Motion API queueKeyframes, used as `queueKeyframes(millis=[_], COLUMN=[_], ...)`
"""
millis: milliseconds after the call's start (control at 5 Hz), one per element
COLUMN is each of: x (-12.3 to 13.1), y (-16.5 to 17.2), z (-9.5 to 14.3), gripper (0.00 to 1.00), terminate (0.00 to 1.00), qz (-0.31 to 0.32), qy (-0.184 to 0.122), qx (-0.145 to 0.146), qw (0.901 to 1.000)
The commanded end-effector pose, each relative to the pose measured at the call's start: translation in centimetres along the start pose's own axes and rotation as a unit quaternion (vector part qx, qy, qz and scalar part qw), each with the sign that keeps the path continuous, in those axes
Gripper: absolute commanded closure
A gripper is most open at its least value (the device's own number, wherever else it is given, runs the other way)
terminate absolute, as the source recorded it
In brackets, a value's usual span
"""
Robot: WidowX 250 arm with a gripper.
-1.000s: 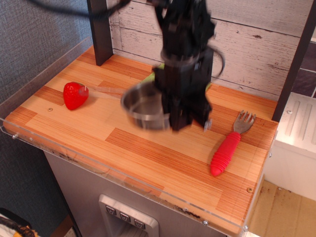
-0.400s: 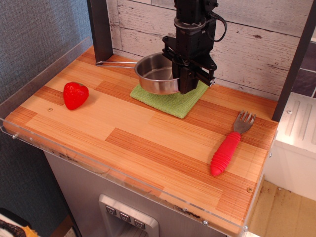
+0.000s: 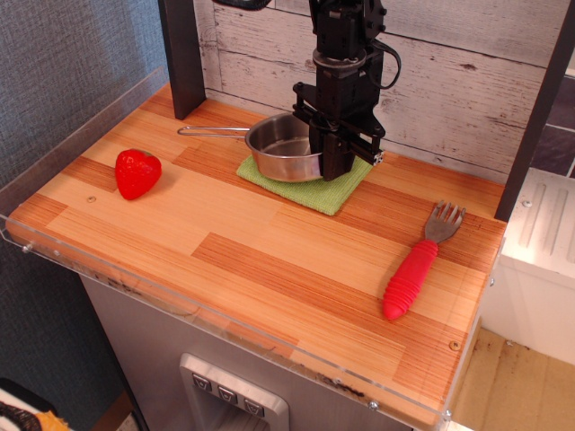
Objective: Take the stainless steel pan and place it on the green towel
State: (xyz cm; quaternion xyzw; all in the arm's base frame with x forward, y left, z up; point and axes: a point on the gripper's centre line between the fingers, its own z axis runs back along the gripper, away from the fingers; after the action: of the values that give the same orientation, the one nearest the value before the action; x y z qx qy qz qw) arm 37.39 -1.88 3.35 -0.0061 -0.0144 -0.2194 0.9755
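Observation:
The stainless steel pan [image 3: 283,148] is a small round shiny pan with a thin wire handle [image 3: 211,131] pointing left. It rests on or just above the green towel [image 3: 310,184], which lies flat at the back middle of the wooden table. My black gripper [image 3: 334,162] reaches down from above and is shut on the pan's right rim. The gripper hides the right part of the pan and part of the towel.
A red strawberry [image 3: 137,172] sits at the left of the table [image 3: 252,269]. A red-handled metal fork [image 3: 415,267] lies at the right. A dark post [image 3: 182,54] stands at the back left and a white plank wall runs behind. A clear rim edges the table.
My gripper carried the pan from the table's middle back over the towel, then lowered it onto or close to the towel. The handle has dropped lower.

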Motion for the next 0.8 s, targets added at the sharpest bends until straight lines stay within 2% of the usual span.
queueKeyframes(millis=[0, 400, 600], x=[0.5, 0.1, -2.8], y=[0.0, -0.6, -1.1], z=[0.9, 3.2, 6.4], gripper=[0.0, 0.0, 0.0], terminate=[0.0, 0.0, 0.0], qz=[0.001, 0.018, 0.051], qy=[-0.018, -0.046, -0.06], qx=[-0.006, -0.005, 0.018], qw=[0.9998, 0.9987, 0.9967])
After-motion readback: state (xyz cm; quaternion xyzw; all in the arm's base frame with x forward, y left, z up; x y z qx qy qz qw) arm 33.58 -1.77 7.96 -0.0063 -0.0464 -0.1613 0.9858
